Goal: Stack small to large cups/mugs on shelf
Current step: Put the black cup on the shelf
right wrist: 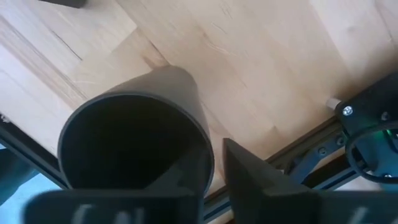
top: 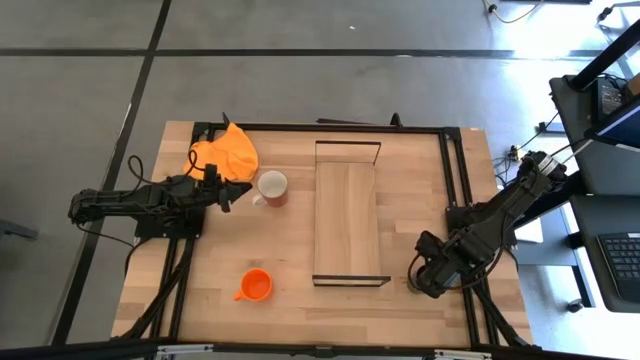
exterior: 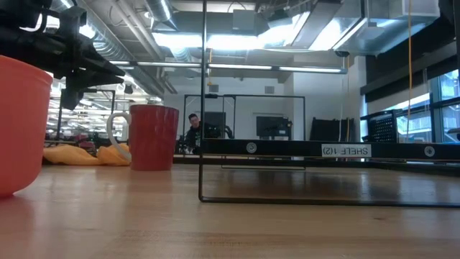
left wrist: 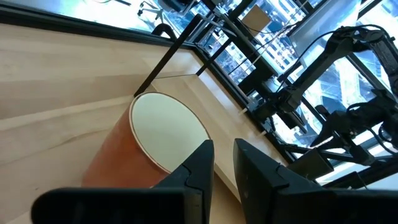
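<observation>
The red mug (top: 272, 188) (exterior: 153, 137) with its white inside (left wrist: 165, 130) stands upright on the table left of the shelf (top: 348, 225) (exterior: 323, 150). My left gripper (top: 240, 192) (left wrist: 224, 152) hovers just left of it and above its rim, fingers shut to a narrow slit, touching nothing. The small orange mug (top: 255, 286) (exterior: 18, 122) stands near the table's near edge. My right gripper (top: 428, 278) (right wrist: 214, 162) is at the shelf's near right corner, closing on the black mug (right wrist: 124, 124), which it hides in the high view. My right gripper is about to grip the black mug by its rim wall (right wrist: 208, 152), one finger (right wrist: 180, 183) inside the mug and the other (right wrist: 249, 180) outside. It comes straight down from above. Whether the mug's base rests on the table, I cannot tell.
An orange cloth (top: 228, 152) (exterior: 79, 155) lies at the far left, behind my left gripper. Black frame rails (top: 455, 180) run along the table's sides. A person (exterior: 192, 124) sits in the room beyond the table.
</observation>
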Controlling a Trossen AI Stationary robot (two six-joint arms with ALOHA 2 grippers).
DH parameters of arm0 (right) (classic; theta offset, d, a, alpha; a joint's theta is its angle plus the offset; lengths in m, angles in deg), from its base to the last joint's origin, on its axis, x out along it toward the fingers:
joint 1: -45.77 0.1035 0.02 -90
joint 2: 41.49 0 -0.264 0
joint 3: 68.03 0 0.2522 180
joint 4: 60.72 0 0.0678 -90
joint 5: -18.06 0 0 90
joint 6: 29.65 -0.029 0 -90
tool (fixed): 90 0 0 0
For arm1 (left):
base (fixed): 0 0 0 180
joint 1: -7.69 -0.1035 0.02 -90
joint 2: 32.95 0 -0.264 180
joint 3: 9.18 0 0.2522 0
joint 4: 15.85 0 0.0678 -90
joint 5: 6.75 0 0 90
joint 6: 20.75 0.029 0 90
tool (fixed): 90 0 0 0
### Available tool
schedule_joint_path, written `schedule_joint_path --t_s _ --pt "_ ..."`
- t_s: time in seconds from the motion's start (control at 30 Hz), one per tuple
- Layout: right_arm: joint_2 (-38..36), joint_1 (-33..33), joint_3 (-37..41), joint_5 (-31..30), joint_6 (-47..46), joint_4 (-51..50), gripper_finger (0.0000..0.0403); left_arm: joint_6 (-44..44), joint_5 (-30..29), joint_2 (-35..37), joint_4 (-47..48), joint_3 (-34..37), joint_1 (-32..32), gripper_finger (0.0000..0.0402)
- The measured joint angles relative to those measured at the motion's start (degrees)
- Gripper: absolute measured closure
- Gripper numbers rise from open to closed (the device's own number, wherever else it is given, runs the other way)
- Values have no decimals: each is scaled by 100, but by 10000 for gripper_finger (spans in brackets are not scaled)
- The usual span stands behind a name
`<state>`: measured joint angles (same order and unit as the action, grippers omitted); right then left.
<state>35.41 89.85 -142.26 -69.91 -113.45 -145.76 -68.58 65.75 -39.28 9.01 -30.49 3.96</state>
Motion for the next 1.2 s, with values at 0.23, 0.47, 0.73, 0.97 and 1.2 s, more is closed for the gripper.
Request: schedule_joint_path --t_s 0.23,0.47,0.73,0.97,1.2 --pt "-2 0 0 5 6 -32 385 0 0 0 -1 0 0 344" --pt "-162 -49 0 35 16 -45 396 -4 0 1 -2 0 0 344" --pt "-463 -500 -741 -108 626 -1080 399 -160 0 -1 -4 0 0 344" --pt "-211 -1732 -1823 -545 2548 -1854 400 -170 1 0 -4 0 1 344" --pt "276 -3201 -2685 -915 4255 -1859 400 -173 2 -1 -2 0 0 344"
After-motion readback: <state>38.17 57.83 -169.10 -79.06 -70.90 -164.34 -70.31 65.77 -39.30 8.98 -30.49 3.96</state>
